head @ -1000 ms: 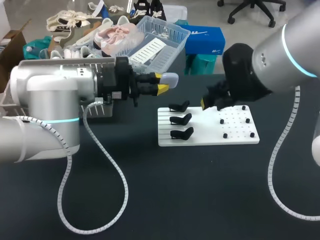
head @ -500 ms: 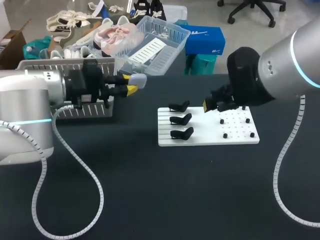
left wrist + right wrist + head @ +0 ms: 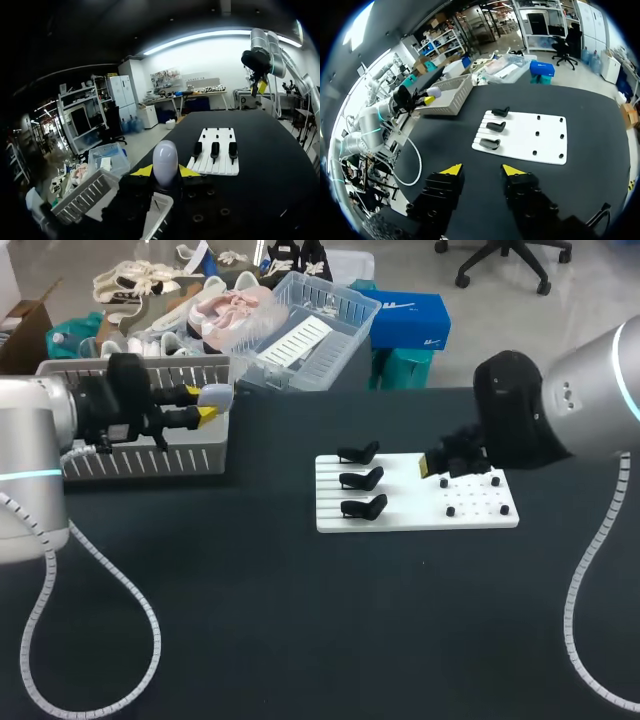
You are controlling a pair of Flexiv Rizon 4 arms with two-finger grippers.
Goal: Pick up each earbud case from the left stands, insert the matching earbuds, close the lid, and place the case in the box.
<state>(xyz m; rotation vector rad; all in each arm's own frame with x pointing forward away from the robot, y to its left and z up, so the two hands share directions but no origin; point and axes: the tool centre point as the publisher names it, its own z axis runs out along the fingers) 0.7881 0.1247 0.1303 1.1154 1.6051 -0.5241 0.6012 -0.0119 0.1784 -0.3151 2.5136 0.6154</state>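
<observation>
The left arm has swung back from the white board [image 3: 400, 512] toward its own side. The left end effector [image 3: 201, 402] is now by the right end of the grey slatted box [image 3: 150, 456], no longer just beside the stands. It keeps the pale, egg-shaped earbud case [image 3: 217, 396] pinched between its two yellow tips. In the left wrist view the box lies under the fingers, though I cannot tell whether the case is over the box's inside or just past its rim. The right arm has drawn off a little to the right. The right end effector [image 3: 483, 171] hangs above the worktop [image 3: 300, 630] near the board, its fingers partly open with nothing between them.

There is one case, one box and one board. Three black stands [image 3: 495, 126] sit in a column on the board's left half, well apart from the case. Six small black pegs [image 3: 536, 133] stand on the right half, in two columns of three, as the right wrist view shows.

The worktop is flat, matte and black. The board lies flat on it right of the middle, and the box sits at its rear left. The left arm's white coiled cable [image 3: 140, 612] loops over the front left.
</observation>
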